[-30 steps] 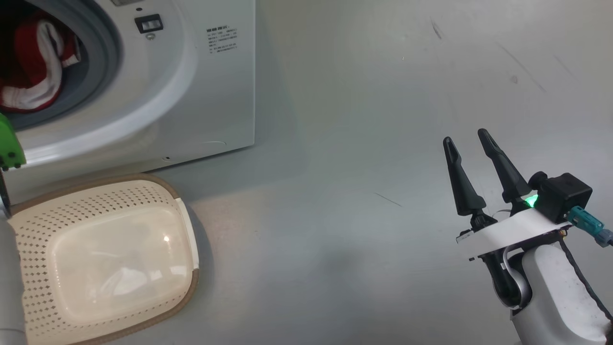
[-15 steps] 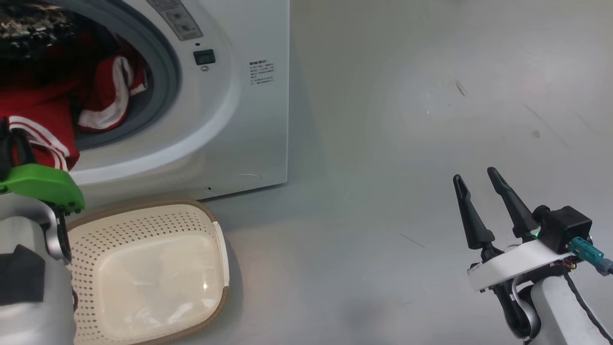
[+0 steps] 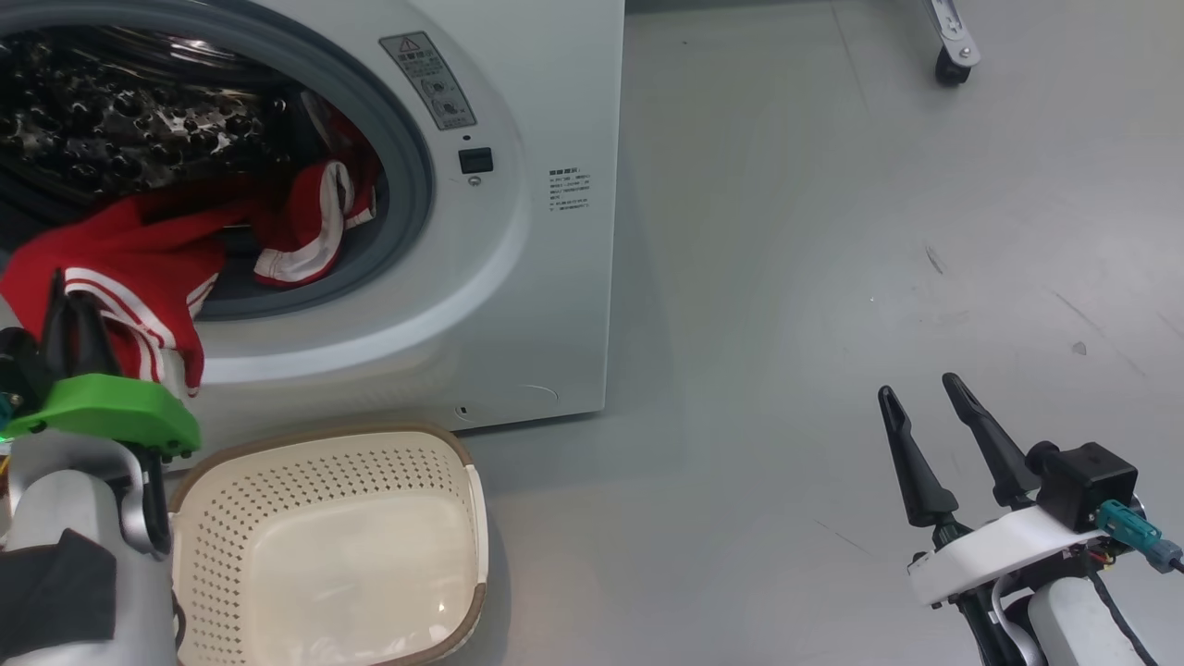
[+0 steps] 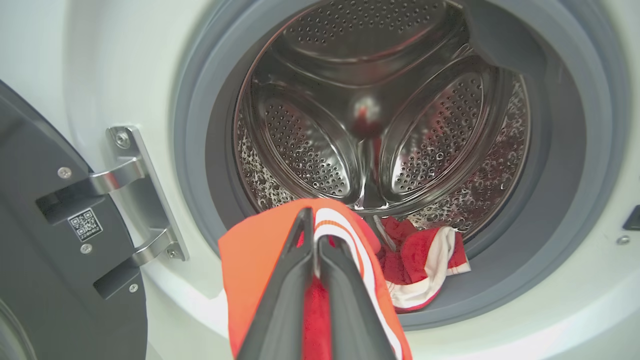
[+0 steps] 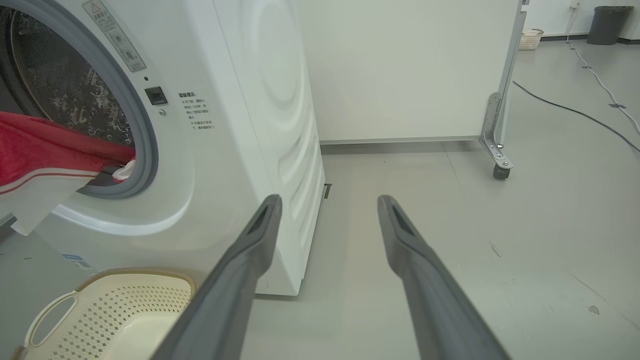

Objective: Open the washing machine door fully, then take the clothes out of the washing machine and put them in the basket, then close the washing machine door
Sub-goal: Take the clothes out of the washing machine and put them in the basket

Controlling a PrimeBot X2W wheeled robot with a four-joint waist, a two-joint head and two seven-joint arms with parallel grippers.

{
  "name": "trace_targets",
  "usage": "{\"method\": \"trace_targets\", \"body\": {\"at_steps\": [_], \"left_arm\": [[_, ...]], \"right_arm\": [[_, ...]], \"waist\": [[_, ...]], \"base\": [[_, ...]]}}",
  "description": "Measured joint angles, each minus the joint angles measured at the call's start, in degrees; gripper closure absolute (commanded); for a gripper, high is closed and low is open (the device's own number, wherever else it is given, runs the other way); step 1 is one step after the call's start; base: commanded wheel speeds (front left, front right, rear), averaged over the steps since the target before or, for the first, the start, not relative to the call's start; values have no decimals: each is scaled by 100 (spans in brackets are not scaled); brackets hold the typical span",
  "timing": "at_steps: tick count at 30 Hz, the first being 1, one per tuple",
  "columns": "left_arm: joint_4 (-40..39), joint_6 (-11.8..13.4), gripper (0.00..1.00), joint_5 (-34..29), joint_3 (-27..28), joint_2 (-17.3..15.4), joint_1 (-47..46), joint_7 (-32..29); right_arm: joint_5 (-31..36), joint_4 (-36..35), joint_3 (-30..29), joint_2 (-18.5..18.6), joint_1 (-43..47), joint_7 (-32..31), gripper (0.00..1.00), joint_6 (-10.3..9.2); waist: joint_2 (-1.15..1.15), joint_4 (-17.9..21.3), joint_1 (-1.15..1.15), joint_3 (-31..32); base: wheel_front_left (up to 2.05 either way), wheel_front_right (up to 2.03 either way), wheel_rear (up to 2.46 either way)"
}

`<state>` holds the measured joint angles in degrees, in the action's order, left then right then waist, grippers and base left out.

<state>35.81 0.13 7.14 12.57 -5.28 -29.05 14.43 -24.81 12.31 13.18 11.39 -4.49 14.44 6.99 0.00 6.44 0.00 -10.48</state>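
The washing machine (image 3: 546, 277) stands with its port uncovered; its door (image 4: 45, 250) is swung out to the left, dark inner side and hinge showing. My left gripper (image 3: 69, 296) is shut on a red garment with white stripes (image 3: 139, 268), drawn out over the port's lower lip; the shut fingertips (image 4: 312, 225) pinch the fabric (image 4: 245, 280). A second piece of the red clothes (image 4: 425, 260) lies on the grey rubber ring below the steel drum (image 4: 375, 115). The cream basket (image 3: 324, 453) sits on the floor right below the port. My right gripper (image 3: 925, 407) hangs open over bare floor, far right.
In the right wrist view, the open right gripper (image 5: 327, 200) points past the machine's corner (image 5: 260, 100) and the basket (image 5: 135, 274). A white wheeled partition (image 5: 500, 125) stands behind, its caster (image 3: 948, 67) on the grey floor. A black cable (image 5: 575, 112) runs across the floor at far right.
The head camera has swung, so machine and basket sit lower and further right. My left gripper has come into view, drawing the red garment out of the port. The right gripper stays open.
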Motion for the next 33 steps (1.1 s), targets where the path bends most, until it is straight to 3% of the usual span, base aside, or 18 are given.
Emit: {"method": "trace_targets", "body": {"at_steps": [11, 24, 33], "left_arm": [[-1679, -208, 100, 93, -54, 286, 298, 1], [-3118, -302, 100, 160, -120, 345, 736, 2], [-3387, -303, 100, 198, -280, 367, 1127, 2]], "right_arm": [[27, -93, -131, -8, 157, 0, 0, -1], [77, -157, -127, -9, 219, 0, 0, -1], [79, -182, -118, -10, 263, 0, 0, -1]], "waist": [[0, -251, 0, 217], [0, -309, 0, 312], [0, -282, 0, 270]], "base": [[0, 0, 0], [0, 0, 0], [0, 0, 0]]}}
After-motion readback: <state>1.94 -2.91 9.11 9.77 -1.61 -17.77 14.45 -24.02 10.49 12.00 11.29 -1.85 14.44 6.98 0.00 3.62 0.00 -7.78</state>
